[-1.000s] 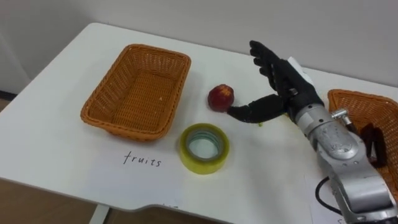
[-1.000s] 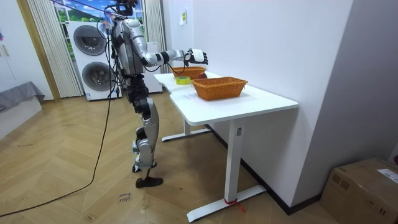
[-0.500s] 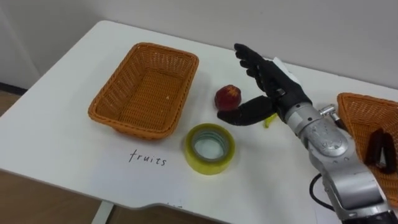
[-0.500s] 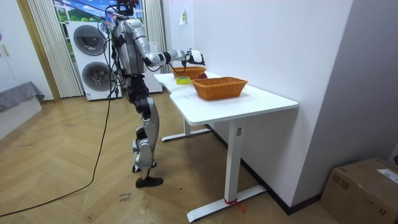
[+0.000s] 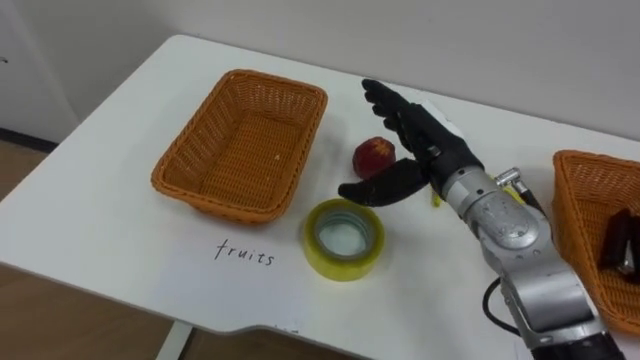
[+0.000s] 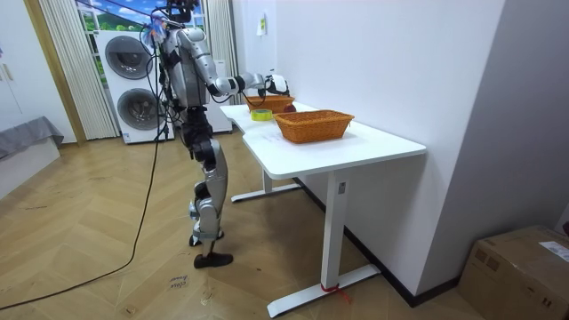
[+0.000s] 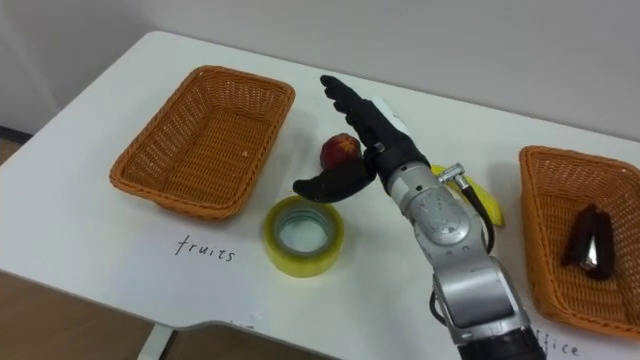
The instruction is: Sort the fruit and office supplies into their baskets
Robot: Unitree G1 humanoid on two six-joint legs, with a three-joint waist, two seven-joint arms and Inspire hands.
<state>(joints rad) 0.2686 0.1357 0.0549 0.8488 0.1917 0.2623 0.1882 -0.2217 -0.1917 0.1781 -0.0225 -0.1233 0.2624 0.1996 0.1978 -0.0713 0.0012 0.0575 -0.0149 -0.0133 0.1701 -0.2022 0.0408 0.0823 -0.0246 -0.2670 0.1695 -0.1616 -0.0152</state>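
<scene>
A red apple (image 5: 373, 155) lies on the white table just right of the empty wicker basket (image 5: 232, 206) that has the handwritten fruits label in front of it. My right hand (image 5: 432, 156) is open around the apple: its straight fingers reach past the apple's far side and the thumb lies across its near side. A yellow tape roll (image 5: 344, 239) lies flat in front of the apple, below the thumb. Behind my wrist lies a banana (image 7: 484, 206). A second wicker basket (image 7: 527, 200) at the right holds a black office item (image 7: 587, 240).
The table's near edge (image 5: 200, 318) runs close below the tape roll and the label. In the room view I stand at the table's long side with my right arm stretched out over it, and washing machines (image 6: 133, 80) stand behind me.
My right hand has moved left, from beside the apple to around it, with the thumb now in front of the fruit. The eye view has shifted a little; apple and tape stayed put.
</scene>
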